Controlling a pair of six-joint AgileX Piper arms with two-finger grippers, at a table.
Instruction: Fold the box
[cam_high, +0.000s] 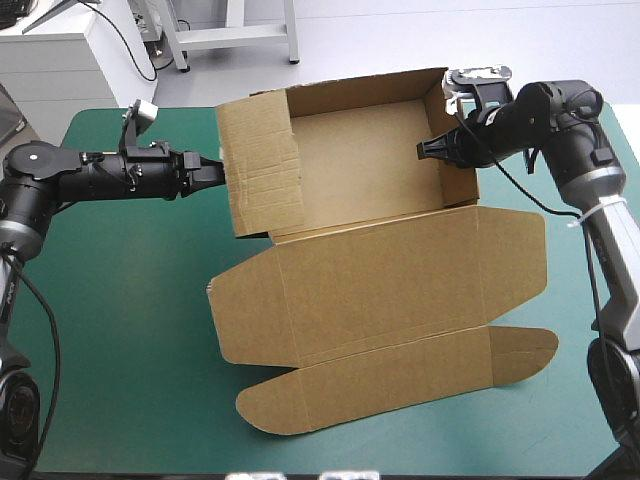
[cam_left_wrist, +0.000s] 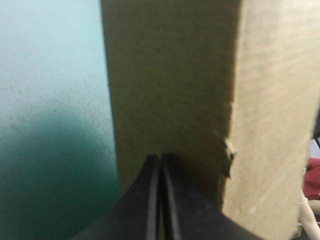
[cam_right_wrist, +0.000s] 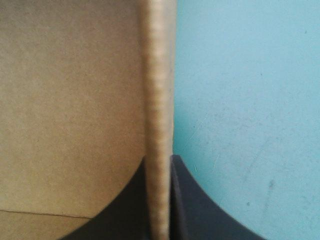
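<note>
Broadly, the teal-green tabletop (cam_high: 130, 300) filled most of the high view and carried a single brown cardboard box (cam_high: 360, 170), which lay across its middle, reaching from near the far edge almost to the near edge. The far half of the box stood as an open tray with its walls raised. The wide flat lid (cam_high: 400, 270) stretched from the tray toward the near edge and lay on the cover, ending in a long rounded tuck flap (cam_high: 400, 385) nearest the robot. The left wall (cam_high: 262, 165) of the tray was a broad panel that leaned inward over the tray floor, while the right wall (cam_high: 452, 140) stood upright and narrow.

The left end effector (cam_high: 218, 172), two black curved fingers, came in level from the left side. Its fingers were pressed together into one point (cam_left_wrist: 160, 159), their tips touching the shaded outer face of the left wall, with the cover showing beside it. The right end effector (cam_high: 425, 150) reached into the tray from the right side. It pinched the right wall, whose pale top edge (cam_right_wrist: 159, 100) ran straight out between the nearly closed fingers (cam_right_wrist: 160, 157), with the tray's inside on one side and the bare cover on the other.
</note>
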